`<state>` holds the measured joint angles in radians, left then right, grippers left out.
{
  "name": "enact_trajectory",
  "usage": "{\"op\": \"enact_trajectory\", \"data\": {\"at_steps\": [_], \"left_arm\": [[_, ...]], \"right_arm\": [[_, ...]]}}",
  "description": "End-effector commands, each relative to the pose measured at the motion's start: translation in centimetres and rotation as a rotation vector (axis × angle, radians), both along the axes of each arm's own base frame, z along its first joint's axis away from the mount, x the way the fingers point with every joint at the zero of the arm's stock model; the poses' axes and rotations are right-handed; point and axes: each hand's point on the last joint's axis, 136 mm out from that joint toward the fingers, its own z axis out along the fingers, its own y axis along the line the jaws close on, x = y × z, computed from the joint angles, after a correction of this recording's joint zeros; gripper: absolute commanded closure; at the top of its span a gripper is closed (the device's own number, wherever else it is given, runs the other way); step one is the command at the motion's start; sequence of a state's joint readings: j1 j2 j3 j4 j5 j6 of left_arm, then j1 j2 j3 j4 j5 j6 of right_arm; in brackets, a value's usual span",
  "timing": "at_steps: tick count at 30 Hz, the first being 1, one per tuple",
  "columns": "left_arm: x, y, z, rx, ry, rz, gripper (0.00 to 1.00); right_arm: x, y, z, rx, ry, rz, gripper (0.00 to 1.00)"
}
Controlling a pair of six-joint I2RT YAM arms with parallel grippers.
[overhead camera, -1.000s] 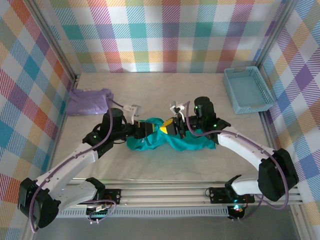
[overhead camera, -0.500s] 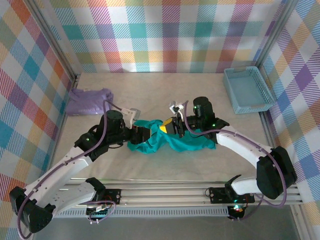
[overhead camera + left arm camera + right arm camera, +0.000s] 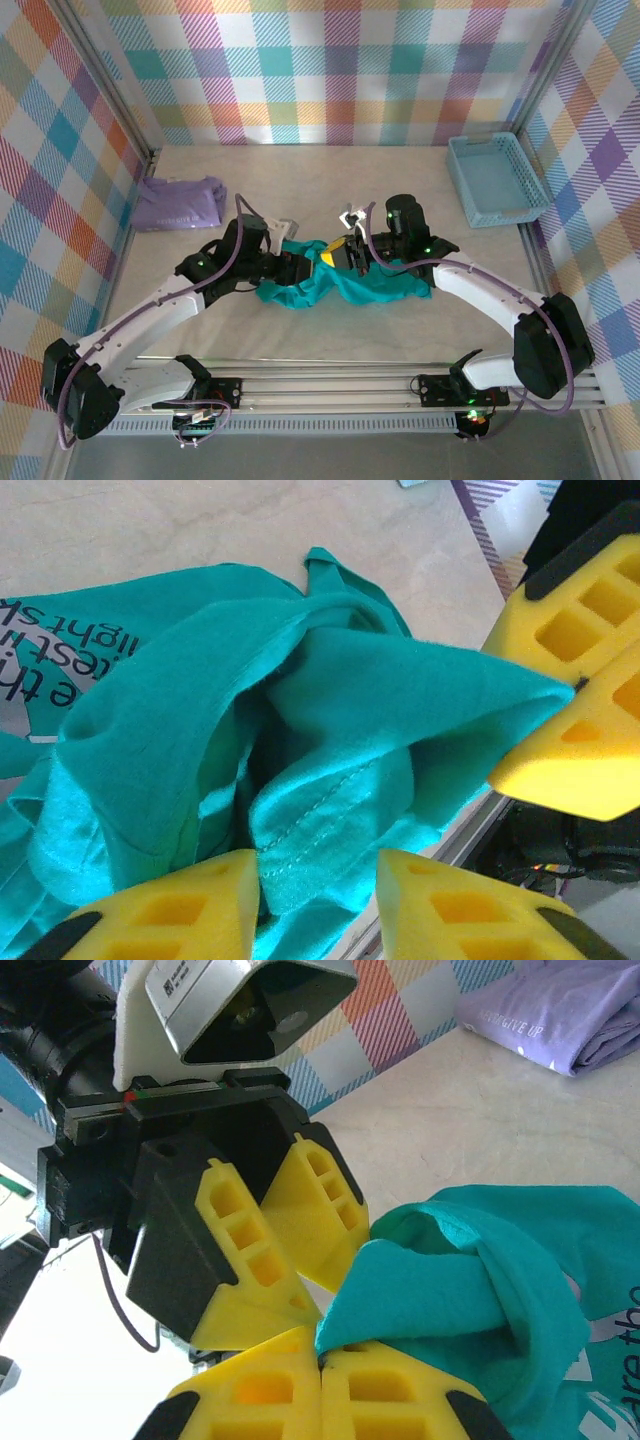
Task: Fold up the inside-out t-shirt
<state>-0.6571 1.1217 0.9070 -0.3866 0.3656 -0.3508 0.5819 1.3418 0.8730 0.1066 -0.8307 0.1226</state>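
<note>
- Inside-out t-shirt [image 3: 385, 285] lies bunched on the counter [image 3: 330, 180], well left of the blue basket [image 3: 495, 180] and nearer the arm bases.
- Right pincer [image 3: 320, 1358] is clenched, grasping a raised peak of teal fabric near the shirt's middle.
- Left pincer [image 3: 318, 870] has its pads apart with a stitched hem between them, not clamped.
- Step, as judged: getting a two-point hold on the crumpled shirt; folding not begun.
- Next move likely needs the left pincer to pinch that hem cleanly, then both to pull apart and spread the shirt.
</note>
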Motion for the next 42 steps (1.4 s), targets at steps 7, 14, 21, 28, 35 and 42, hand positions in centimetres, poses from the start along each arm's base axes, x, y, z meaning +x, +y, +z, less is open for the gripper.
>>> {"op": "enact_trajectory", "data": {"at_steps": [7, 14, 21, 28, 35, 42], "left_arm": [[1.5, -1.1, 1.8, -0.043, -0.071, 0.008, 0.85], [1.4, -0.9, 5.8, -0.153, -0.151, 0.016, 1.00], [1.0, -0.5, 10.3, -0.379, -0.133, 0.031, 1.00], [1.2, 0.1, 10.8, -0.372, -0.135, 0.077, 1.00], [1.5, 0.2, 10.4, -0.349, -0.140, 0.086, 1.00], [1.5, 0.2, 10.5, -0.346, -0.143, 0.083, 1.00]], "right_arm": [[-0.3, -0.5, 1.2, 0.012, -0.053, -0.003, 1.00], [2.2, -2.4, -0.6, -0.168, -0.105, -0.188, 1.00], [5.5, -4.7, -0.1, -0.359, -0.172, -0.431, 0.88], [6.3, -7.1, 0.3, -0.512, -0.224, -0.603, 0.73], [-1.8, -2.5, 2.4, -0.213, -0.293, -0.225, 0.60], [-2.8, 1.5, 1.4, -0.138, -0.210, -0.164, 0.55]]}}
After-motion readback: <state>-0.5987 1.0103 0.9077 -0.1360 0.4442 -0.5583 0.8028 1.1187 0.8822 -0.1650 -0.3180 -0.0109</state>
